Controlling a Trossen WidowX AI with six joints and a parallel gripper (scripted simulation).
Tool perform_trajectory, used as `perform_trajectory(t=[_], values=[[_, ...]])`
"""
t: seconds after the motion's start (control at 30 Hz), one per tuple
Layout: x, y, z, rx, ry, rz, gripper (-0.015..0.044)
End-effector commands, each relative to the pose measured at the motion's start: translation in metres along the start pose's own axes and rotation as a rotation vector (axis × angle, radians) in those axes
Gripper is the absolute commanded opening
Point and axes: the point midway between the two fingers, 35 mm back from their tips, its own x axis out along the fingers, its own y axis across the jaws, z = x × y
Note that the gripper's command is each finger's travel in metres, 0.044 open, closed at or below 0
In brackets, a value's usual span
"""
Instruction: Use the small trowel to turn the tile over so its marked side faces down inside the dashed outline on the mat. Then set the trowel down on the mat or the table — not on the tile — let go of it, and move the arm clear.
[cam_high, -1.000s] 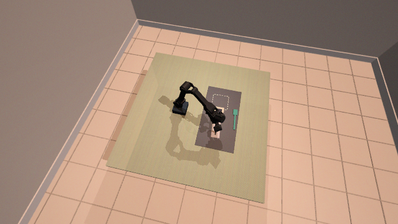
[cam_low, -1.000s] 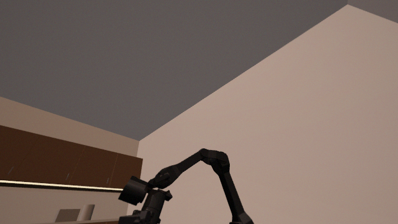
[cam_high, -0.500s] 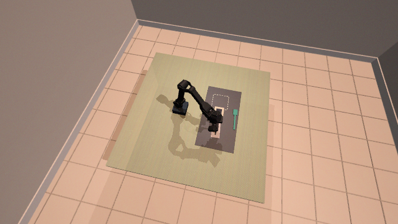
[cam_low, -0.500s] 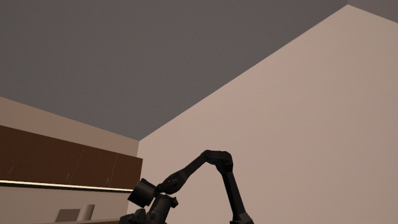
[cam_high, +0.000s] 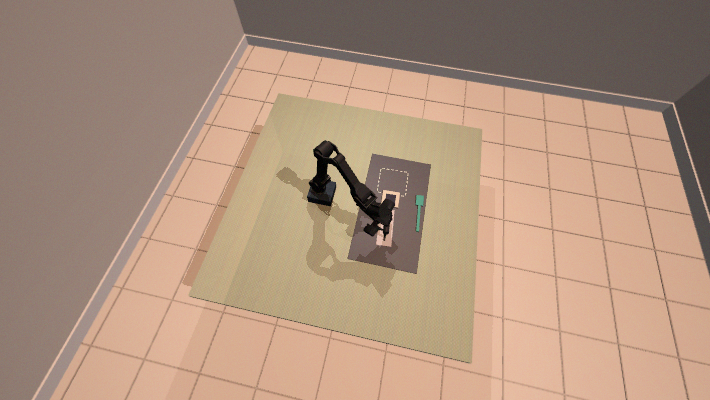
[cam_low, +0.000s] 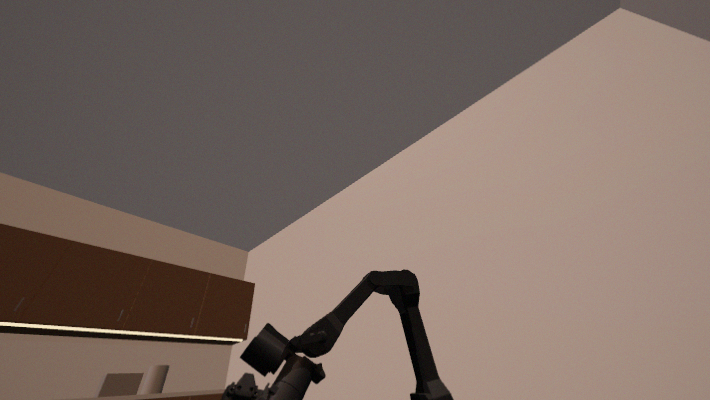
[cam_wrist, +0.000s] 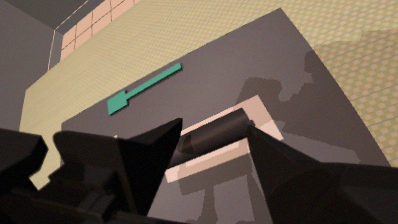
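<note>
The tile, cream with a dark square mark facing up, lies on the grey mat at the near edge of the dashed outline. A pale, narrow plate lies nearer the mat's front, in line with the tile. A dark cylinder like a trowel handle shows over this plate. A teal flat tool with a square blade and thin handle lies near the mat's right edge. My gripper is open above the dark cylinder, holding nothing. The tile is hidden in the wrist view.
The mat lies on a pale green table, and the arm's base stands left of the mat. The arm reaches across the mat's left side and covers part of the pale plate. The exterior view shows the arm, walls and brown cupboards.
</note>
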Motion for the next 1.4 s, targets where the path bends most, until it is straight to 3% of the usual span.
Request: perform_trajectory(t=[0.0, 0.97, 1.37], values=[[0.0, -0.001, -0.005, 0.091, -0.012, 0.007, 0.03], [-0.01, 0.019, -0.052, 0.994, -0.051, 0.248, 0.03], [-0.003, 0.021, -0.051, 1.014, -0.048, 0.253, 0.03]])
